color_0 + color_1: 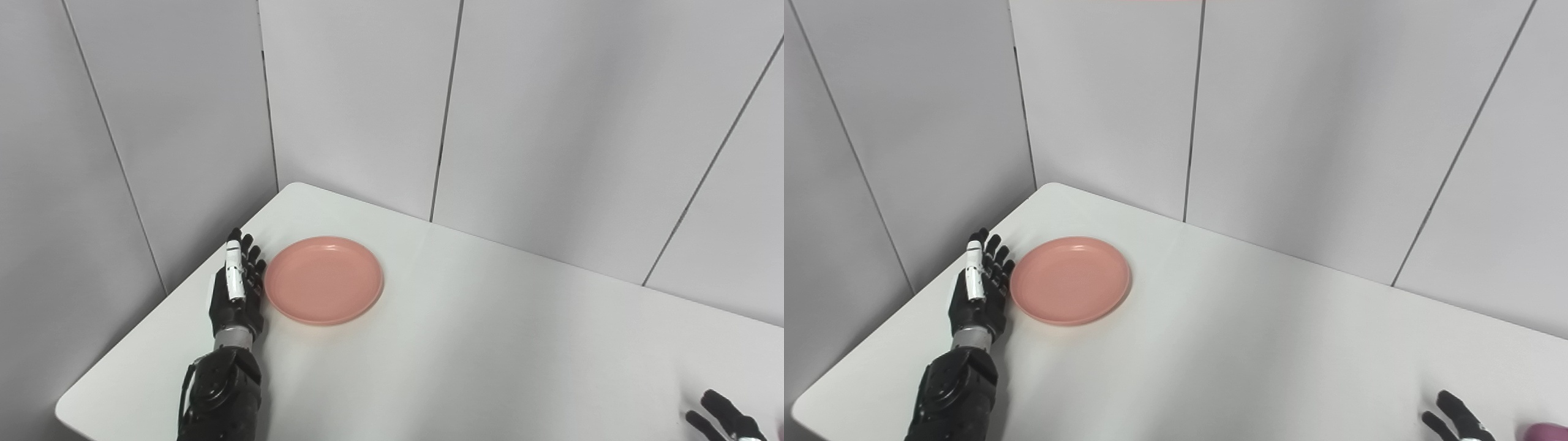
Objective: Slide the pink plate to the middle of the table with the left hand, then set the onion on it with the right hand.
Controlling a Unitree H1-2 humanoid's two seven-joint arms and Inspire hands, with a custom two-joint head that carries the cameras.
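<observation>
A round pink plate (323, 280) lies flat on the white table (465, 343), toward its far left corner. My left hand (237, 285) stands edge-on right beside the plate's left rim, fingers straight and together, holding nothing; it touches or nearly touches the rim. Only the fingertips of my right hand (1458, 419) show at the bottom right edge, spread apart and empty. A purplish rounded shape, perhaps the onion (1548, 432), peeks in at the bottom right corner of the right eye view, just right of those fingertips.
Grey wall panels (367, 104) close in the table at the back and left. The table's left edge (147, 318) runs close to my left hand, and its rounded near-left corner (67, 407) is beside my forearm.
</observation>
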